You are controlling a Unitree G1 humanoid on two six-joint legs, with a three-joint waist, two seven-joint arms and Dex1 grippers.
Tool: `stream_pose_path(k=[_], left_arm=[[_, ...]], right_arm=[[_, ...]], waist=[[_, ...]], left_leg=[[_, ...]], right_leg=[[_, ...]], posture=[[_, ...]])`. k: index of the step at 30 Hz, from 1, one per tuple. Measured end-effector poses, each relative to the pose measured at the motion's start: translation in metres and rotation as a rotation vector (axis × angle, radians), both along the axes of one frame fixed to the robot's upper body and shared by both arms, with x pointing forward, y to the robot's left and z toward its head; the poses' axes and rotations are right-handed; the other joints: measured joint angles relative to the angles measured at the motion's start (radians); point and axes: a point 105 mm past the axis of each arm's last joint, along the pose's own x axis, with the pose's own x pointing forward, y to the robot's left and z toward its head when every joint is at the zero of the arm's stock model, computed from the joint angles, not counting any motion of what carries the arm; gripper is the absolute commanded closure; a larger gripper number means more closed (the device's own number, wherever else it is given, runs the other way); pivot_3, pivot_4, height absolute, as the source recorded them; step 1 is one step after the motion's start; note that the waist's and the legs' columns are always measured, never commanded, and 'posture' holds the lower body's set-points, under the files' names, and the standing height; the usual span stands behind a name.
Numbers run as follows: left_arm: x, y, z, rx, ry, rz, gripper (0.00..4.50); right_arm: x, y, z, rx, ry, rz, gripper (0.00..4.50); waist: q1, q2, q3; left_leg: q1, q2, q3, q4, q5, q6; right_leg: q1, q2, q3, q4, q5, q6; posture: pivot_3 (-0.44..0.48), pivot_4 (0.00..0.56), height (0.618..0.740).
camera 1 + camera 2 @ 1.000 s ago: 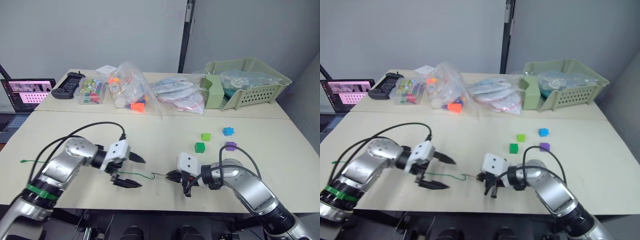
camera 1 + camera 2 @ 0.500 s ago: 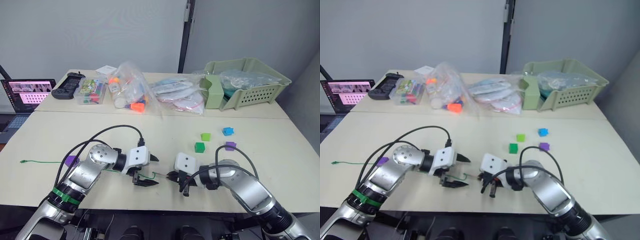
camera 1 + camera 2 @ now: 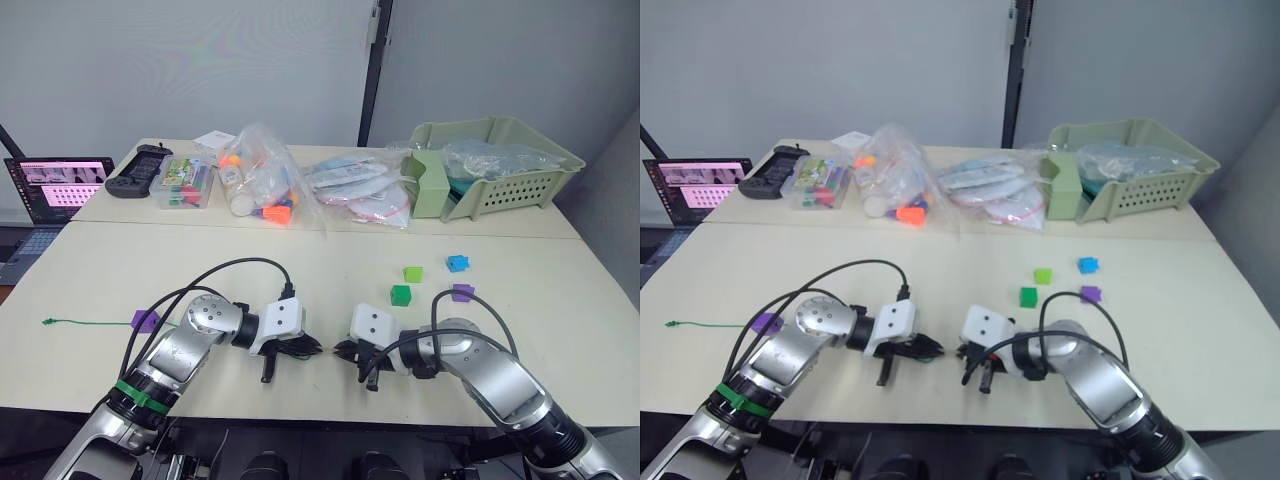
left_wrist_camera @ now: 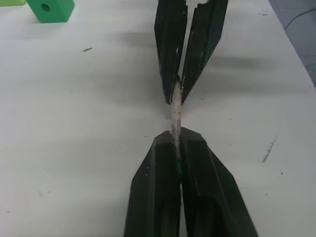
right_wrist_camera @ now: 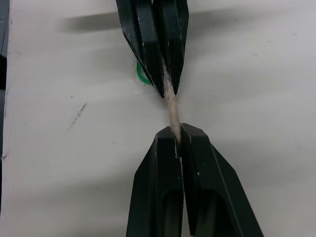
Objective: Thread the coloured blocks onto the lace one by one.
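The lace is a thin green cord that starts at the far left (image 3: 46, 322) and passes through a purple block (image 3: 146, 320). Its stiff pale tip (image 4: 176, 116) spans the short gap between my two grippers near the table's front edge. My left gripper (image 3: 314, 349) is shut on the lace just behind the tip. My right gripper (image 3: 341, 350) is shut on the tip's far end, facing the left one. A small green loop of lace (image 5: 142, 75) lies beside the left fingers. Loose to the right lie a dark green block (image 3: 401, 294), a light green block (image 3: 412, 273), a blue block (image 3: 458, 263) and a purple block (image 3: 462, 292).
Along the back of the table stand a laptop (image 3: 60, 185), a black controller (image 3: 135, 172), a clear box of toys (image 3: 182, 183), bagged toys (image 3: 260, 185), flat plastic bags (image 3: 355, 190) and a pale green basket (image 3: 495, 165). Black cables arc over both forearms.
My left gripper slid right along the lace towards the right gripper and closed from wide open onto the lace by its tip. The right gripper stayed shut in place.
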Motion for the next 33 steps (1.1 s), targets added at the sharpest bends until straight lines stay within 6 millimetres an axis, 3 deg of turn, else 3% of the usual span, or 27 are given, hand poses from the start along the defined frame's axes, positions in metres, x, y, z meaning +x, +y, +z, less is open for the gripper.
stream_pose_path(k=[8, 9, 15, 20, 26, 30, 33], left_arm=[[-0.002, -0.001, 0.001, 0.004, 0.018, -0.004, 4.47], [-0.003, -0.001, 0.001, 0.006, 0.022, -0.005, 4.50], [-0.005, -0.003, 0.003, 0.005, 0.019, -0.018, 4.50], [-0.005, 0.000, 0.004, 0.007, 0.015, -0.017, 4.50], [-0.004, 0.001, 0.006, -0.001, 0.011, -0.009, 4.50], [-0.004, 0.001, 0.008, -0.008, 0.005, -0.007, 4.50], [-0.004, 0.001, 0.008, -0.008, 0.016, 0.003, 4.50]], right_arm=[[-0.003, 0.000, 0.000, -0.008, 0.002, 0.006, 4.50], [-0.003, 0.000, 0.000, -0.004, 0.003, 0.000, 3.84], [-0.014, -0.003, 0.011, 0.105, 0.035, -0.051, 1.85], [-0.019, -0.050, 0.019, 0.211, 0.021, -0.357, 0.04], [-0.023, -0.099, 0.007, 0.335, -0.034, -0.843, 0.04], [-0.009, -0.131, -0.003, 0.321, -0.155, -1.165, 0.04], [0.003, -0.144, -0.010, 0.301, -0.207, -1.276, 0.04]], waist=[[0.000, 0.000, 0.000], [0.000, 0.000, 0.000], [0.003, 0.000, 0.000], [0.008, 0.000, 0.000], [0.001, 0.000, 0.000], [-0.006, 0.001, 0.000], [-0.007, 0.001, 0.000]], left_leg=[[0.000, 0.000, 0.000, 0.000, 0.000, 0.000], [0.000, 0.000, 0.000, 0.000, 0.000, 0.000], [0.000, 0.000, -0.001, 0.000, 0.000, 0.000], [-0.001, 0.000, -0.001, 0.000, 0.000, 0.000], [0.000, 0.001, -0.001, -0.001, 0.000, 0.000], [0.002, 0.001, 0.000, -0.001, 0.000, 0.000], [0.001, 0.001, 0.002, -0.001, 0.000, 0.000]], right_leg=[[0.000, 0.000, 0.000, 0.000, 0.000, 0.000], [0.000, 0.000, 0.000, 0.000, 0.000, 0.000], [0.000, 0.000, 0.000, 0.000, 0.000, 0.000], [0.001, -0.001, 0.000, -0.001, 0.000, 0.000], [0.001, -0.001, 0.001, -0.001, 0.000, 0.001], [0.001, 0.000, 0.003, -0.001, -0.001, 0.001], [0.000, 0.000, 0.004, -0.001, -0.001, 0.001]], posture=[[0.000, 0.150, 0.740], [0.000, 0.150, 0.740], [0.000, 0.150, 0.740], [0.000, 0.150, 0.740], [0.000, 0.150, 0.740], [0.000, 0.150, 0.740], [0.000, 0.150, 0.740]])
